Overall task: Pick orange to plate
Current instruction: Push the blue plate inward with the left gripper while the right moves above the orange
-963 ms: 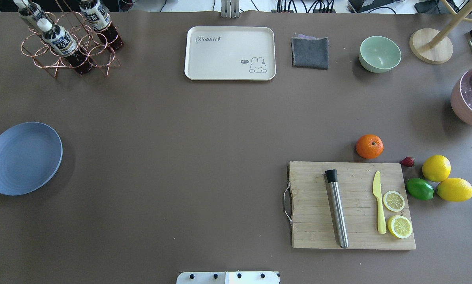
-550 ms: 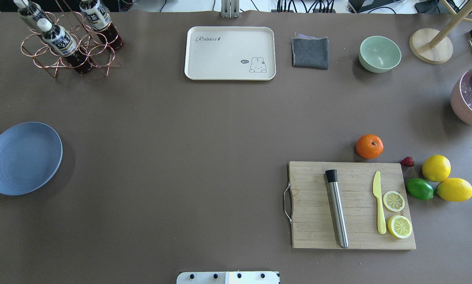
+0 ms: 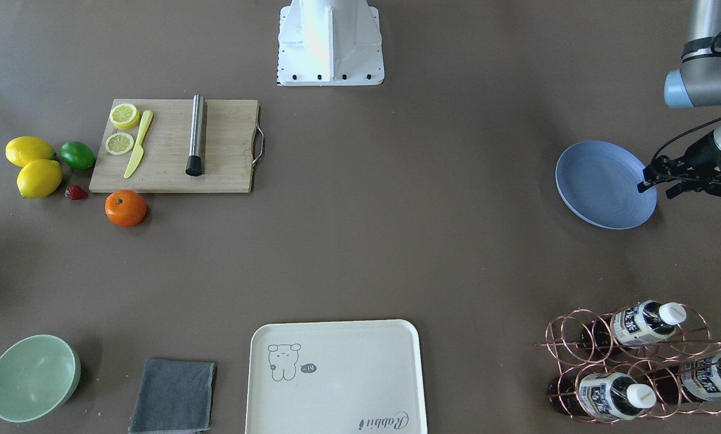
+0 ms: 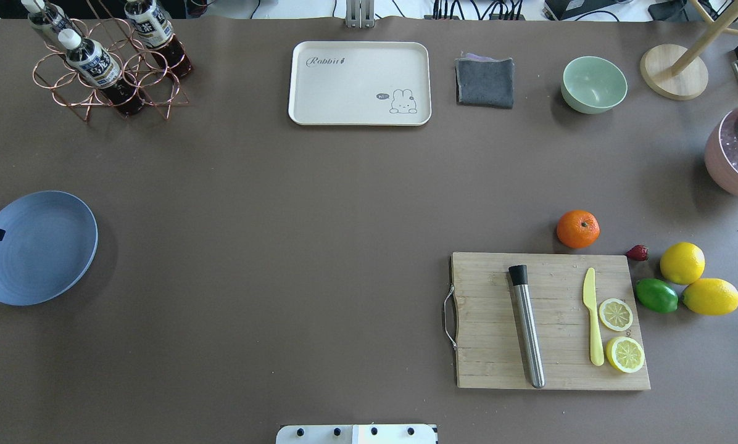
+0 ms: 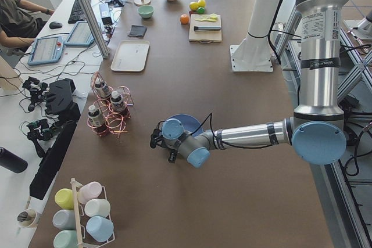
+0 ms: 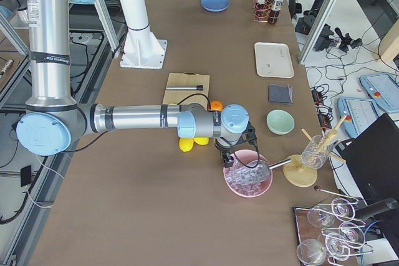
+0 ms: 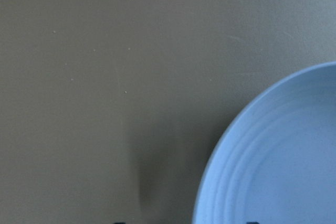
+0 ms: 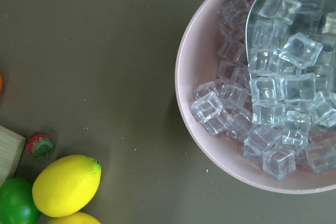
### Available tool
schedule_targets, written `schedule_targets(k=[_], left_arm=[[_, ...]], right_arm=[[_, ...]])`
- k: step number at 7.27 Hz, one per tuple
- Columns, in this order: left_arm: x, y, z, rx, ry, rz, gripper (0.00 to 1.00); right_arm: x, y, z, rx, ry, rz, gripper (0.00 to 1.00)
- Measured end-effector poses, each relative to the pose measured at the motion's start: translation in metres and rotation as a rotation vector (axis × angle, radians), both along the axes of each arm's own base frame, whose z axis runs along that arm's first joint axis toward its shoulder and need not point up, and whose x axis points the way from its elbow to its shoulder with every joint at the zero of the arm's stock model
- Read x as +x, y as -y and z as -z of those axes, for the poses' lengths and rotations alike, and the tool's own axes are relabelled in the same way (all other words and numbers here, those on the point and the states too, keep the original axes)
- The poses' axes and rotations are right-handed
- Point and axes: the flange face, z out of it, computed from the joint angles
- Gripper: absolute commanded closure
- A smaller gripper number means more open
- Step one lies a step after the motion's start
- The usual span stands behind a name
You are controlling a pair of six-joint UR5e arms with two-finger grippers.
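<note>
The orange (image 4: 578, 229) is sitting on the table just beside the cutting board (image 4: 486, 345), well apart from the plate (image 4: 42, 253). The left gripper (image 3: 656, 188) is hovering over the plate's edge, jaws apart and empty. The right gripper (image 6: 232, 157) is hanging over the ice bowl (image 8: 184, 72), its jaws apart.

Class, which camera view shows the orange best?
Overhead exterior: the orange sits whole and unobstructed. Front-facing shows it whole too; exterior left small; exterior right part-hidden behind the right arm; right wrist only a sliver; left wrist nothing.
</note>
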Motion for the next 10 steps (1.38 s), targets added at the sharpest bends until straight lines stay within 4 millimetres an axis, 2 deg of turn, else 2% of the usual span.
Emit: schedule_targets(k=[2, 4, 5, 6, 7, 8, 9, 10], left_arm=[[0.004, 0.001, 0.000, -0.003, -0.001, -0.005, 1.00], [0.006, 0.004, 0.002, -0.003, -0.002, -0.005, 1.00], [0.010, 0.010, 0.012, -0.011, -0.017, 0.002, 1.00], [0.016, 0.015, 0.033, -0.038, -0.060, 0.012, 1.00], [0.021, 0.019, 0.067, -0.086, -0.118, 0.037, 1.00], [0.034, 0.021, 0.109, -0.145, -0.167, 0.071, 1.00], [0.063, 0.019, 0.155, -0.204, -0.205, 0.095, 1.00], [0.109, 0.014, 0.207, -0.267, -0.233, 0.129, 1.00]], right_arm=[[0.000, 0.000, 0.000, 0.001, -0.001, 0.001, 0.00], [-0.001, 0.005, 0.008, 0.017, -0.002, 0.001, 0.00], [-0.003, 0.014, 0.024, 0.032, -0.002, -0.012, 0.00], [-0.011, 0.026, 0.052, 0.033, 0.002, -0.043, 0.00], [-0.029, 0.036, 0.093, 0.020, 0.006, -0.086, 0.00], [-0.050, 0.041, 0.130, 0.006, 0.012, -0.119, 0.00], [-0.073, 0.043, 0.155, -0.010, 0.020, -0.130, 0.00], [-0.101, 0.044, 0.174, -0.025, 0.014, -0.130, 0.00]])
